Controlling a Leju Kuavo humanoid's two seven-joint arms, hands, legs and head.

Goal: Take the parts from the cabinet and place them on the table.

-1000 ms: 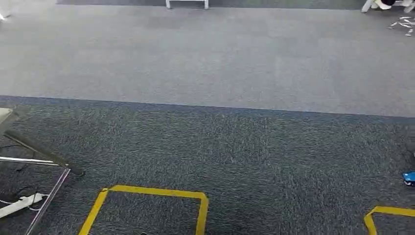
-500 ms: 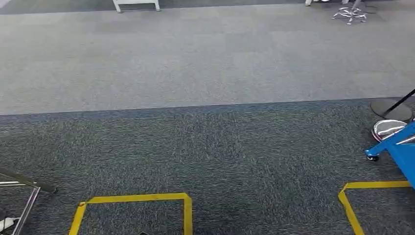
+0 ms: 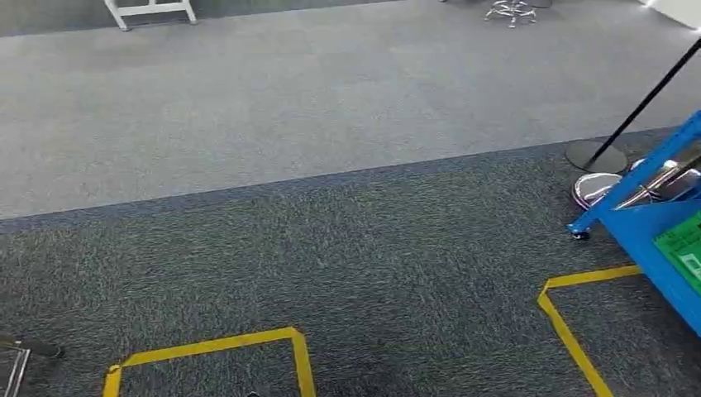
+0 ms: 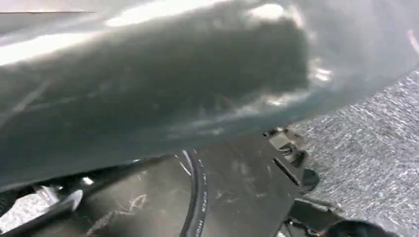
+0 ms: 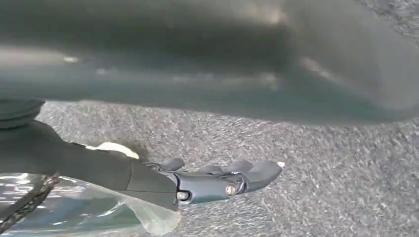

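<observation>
Mid-transit across carpet floor (image 3: 331, 124), blue cart (image 3: 661, 240) at its right edge. Right hand (image 5: 217, 183): fingers nearly straight, clear bag (image 5: 99, 212) apparently clasped under palm, presumably the parts. Left hand (image 4: 148, 89): blurred, grasp impossible to tell. Judged: pickup done, placing on desk outstanding.

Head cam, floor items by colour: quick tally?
Yellow: 2, the left tape outline and the right tape outline.
Blue: 1, the cart.
Black: 1, the stanchion post with its round base.
White: 1, the frame at the far edge.
Total: 5
</observation>
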